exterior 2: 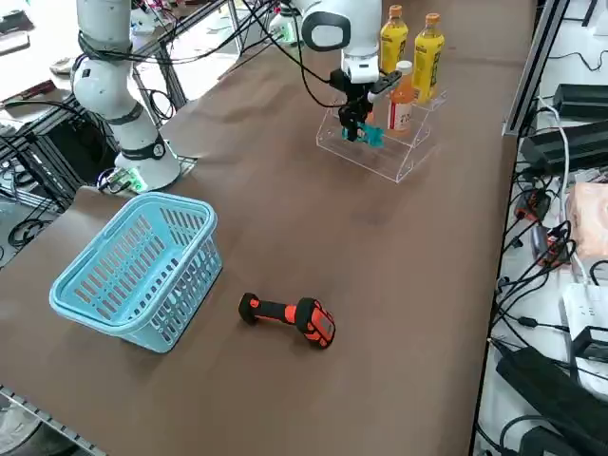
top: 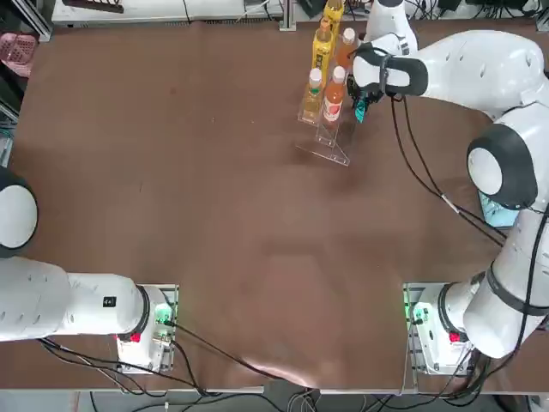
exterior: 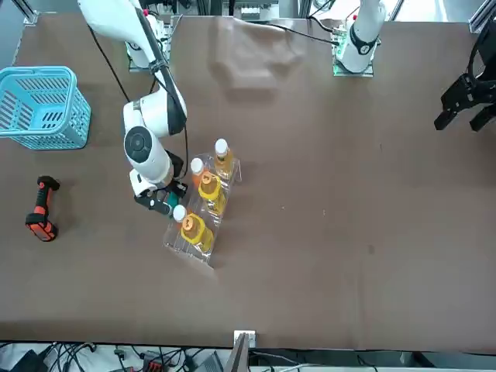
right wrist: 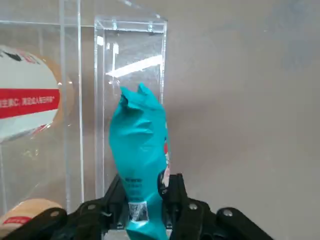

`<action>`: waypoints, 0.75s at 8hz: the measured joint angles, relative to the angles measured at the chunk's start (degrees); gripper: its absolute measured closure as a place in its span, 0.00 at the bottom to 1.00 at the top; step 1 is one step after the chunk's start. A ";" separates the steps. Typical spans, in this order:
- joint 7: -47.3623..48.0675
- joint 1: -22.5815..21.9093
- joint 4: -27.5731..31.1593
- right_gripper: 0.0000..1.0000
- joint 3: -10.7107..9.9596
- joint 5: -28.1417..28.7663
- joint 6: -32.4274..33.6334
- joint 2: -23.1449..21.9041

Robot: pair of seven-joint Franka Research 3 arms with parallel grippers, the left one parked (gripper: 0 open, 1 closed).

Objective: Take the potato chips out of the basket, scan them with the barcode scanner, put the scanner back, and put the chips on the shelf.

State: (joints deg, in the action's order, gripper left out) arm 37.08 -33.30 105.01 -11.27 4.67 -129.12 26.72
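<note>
The right gripper point(right wrist: 145, 200) pinches the teal potato chips packet point(right wrist: 141, 160) by its lower end, holding it at the clear acrylic shelf point(top: 330, 146), at three o'clock of the bottles point(top: 328, 81). The packet looks light, soft and crushable; hold it gently by the sealed end.

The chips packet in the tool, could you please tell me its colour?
Teal-blue; the chips packet shows best in the right wrist view, pinched by the right tool.

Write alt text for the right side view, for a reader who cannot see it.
The right gripper holds a teal potato chips packet, jaws shut on it, at the front of the clear acrylic shelf, where orange and yellow drink bottles stand. Nearer the camera, the black and orange barcode scanner lies on the brown table beside the light blue basket.
</note>
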 joint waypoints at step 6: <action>1.20 -0.73 -0.02 0.27 0.00 0.58 -0.63 0.64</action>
State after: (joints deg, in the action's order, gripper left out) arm 38.29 -34.03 104.99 -11.27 5.26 -129.75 27.36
